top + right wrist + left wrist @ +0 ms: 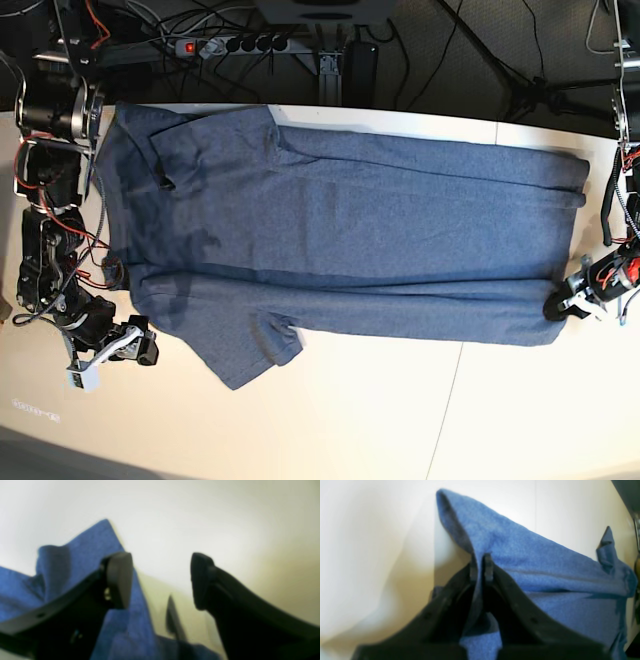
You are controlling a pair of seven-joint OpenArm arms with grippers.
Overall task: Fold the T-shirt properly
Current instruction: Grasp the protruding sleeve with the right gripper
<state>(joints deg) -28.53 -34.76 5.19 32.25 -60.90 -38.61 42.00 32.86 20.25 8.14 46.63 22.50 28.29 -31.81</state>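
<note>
Tabletop [350, 420], cream, carries one blue-grey T-shirt [340, 240]; cables lie beyond. Left gripper [481, 565] pinches its hem; right gripper [161, 580] stands released.

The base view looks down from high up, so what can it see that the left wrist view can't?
Only the base view shows the whole T-shirt partly folded on the white table, both arms, the right pincer open beside the shirt's edge, and the cables behind the table.

Only the left wrist view shows, close up, the left pincer shut on a fold of the blue fabric, lifting it into a ridge.

Both show the T-shirt, the table and the left pincer at the shirt's edge.
</note>
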